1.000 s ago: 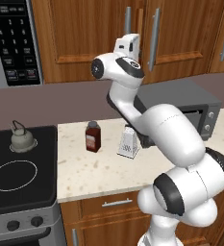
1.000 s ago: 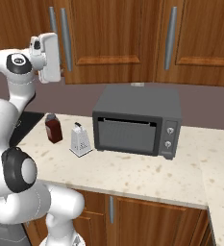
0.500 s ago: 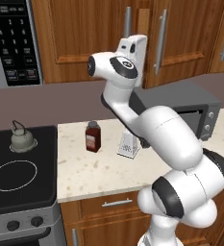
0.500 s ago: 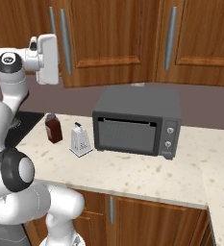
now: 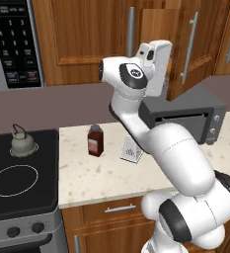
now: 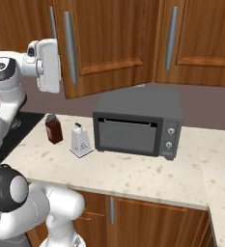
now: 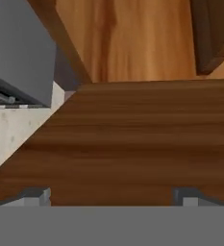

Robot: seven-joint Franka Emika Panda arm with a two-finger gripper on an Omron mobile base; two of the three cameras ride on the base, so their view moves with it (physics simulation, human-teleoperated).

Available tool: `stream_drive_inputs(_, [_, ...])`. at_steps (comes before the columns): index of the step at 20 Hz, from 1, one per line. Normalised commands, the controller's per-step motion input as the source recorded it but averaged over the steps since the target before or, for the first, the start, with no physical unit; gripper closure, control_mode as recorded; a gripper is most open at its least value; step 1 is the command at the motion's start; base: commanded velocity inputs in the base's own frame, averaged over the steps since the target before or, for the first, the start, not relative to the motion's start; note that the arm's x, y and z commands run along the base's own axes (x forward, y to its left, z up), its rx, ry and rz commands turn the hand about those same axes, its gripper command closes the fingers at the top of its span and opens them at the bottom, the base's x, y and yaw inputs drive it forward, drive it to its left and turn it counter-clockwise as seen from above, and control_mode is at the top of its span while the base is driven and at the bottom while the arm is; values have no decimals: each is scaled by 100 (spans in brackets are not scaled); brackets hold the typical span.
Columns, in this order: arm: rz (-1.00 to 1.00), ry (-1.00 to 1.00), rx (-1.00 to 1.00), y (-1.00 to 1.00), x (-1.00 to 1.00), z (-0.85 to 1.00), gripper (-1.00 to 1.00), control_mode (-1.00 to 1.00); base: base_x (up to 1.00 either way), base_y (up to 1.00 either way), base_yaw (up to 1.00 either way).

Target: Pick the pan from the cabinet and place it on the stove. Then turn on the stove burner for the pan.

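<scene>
The brown wooden wall cabinet [image 5: 151,29], with panelled doors and long vertical silver bar handles, hangs above a speckled cream stone counter [image 5: 106,173]; one door stands ajar. Left of the counter lies the smooth black glass stove [image 5: 18,197], its large thin white burner ring [image 5: 14,180] bare. The white arm reaches up to the door, its gripper [image 7: 111,194] spread wide against the grained wood, holding nothing.

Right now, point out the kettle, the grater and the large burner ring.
kettle [image 5: 23,144], left base view, on its grey body.
grater [image 6: 80,141], right base view, on its front face.
large burner ring [image 5: 14,180], left base view, on the black glass inside the white outline.
</scene>
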Motion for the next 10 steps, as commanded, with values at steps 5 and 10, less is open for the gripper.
stream_drive_inputs(5, [-21, 0, 6, -87, -83, 0, -100, -100, 0, 0, 0])
stream_drive_inputs(10, [-17, 0, 8, -96, -56, 0, -100, -100, 0, 0, 0])
